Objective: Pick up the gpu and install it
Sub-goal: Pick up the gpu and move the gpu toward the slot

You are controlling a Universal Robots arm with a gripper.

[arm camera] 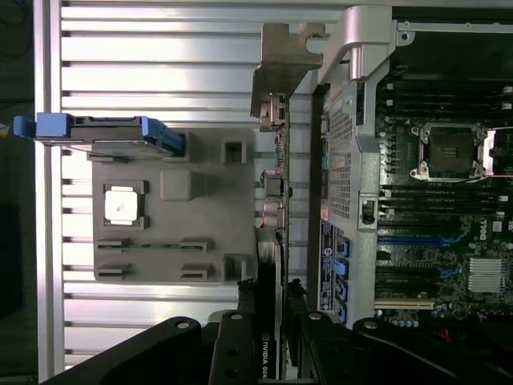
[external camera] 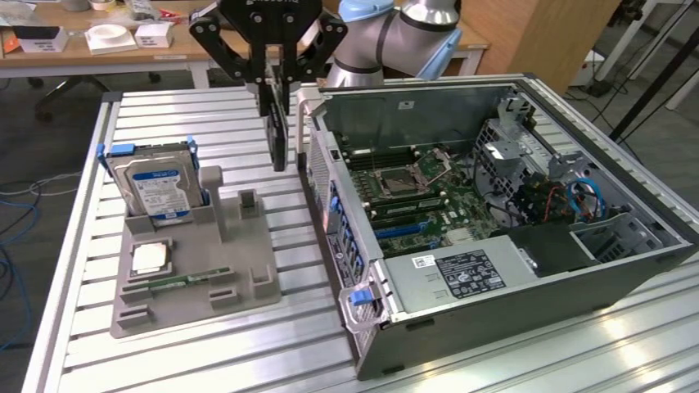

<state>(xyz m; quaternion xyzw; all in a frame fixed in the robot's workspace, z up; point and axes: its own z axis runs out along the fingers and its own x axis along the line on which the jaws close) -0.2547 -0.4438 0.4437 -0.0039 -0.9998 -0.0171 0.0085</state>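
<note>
A: gpu (external camera: 281, 135), where does it stand?

B: Off the table (external camera: 164, 115). It hangs on edge from the gripper (external camera: 280, 82), whose fingers are pinched narrow on the card's upper edge. It is in the air between the grey holder (external camera: 245, 254) and the open computer case (external camera: 480, 286), just beside the case's rear wall. As far as can be told it touches neither.

A: Progress?

B: The pick-up reads as done. The install is not: the card is outside the case, and nothing is seated in the expansion slots on the motherboard (external camera: 421, 192).

A: Does the wrist view agree?

B: Yes. It looks along the card's length, with the metal bracket (arm camera: 282, 60) at the far end, close to the perforated rear panel.

A: Materials?

B: The card is thin, flat, dark and matte. The bracket is silvery stamped sheet with a bent tab. The holder is dull grey plastic, blocky, with posts and grooves. A hard drive (external camera: 159, 187) stands upright in it between blue rails. A square processor (external camera: 150, 258) with a silvery lid lies flat, and a narrow green memory stick (external camera: 180, 281) lies in its groove. The table is ribbed aluminium slats and glossy. The case is dark sheet metal.
</note>
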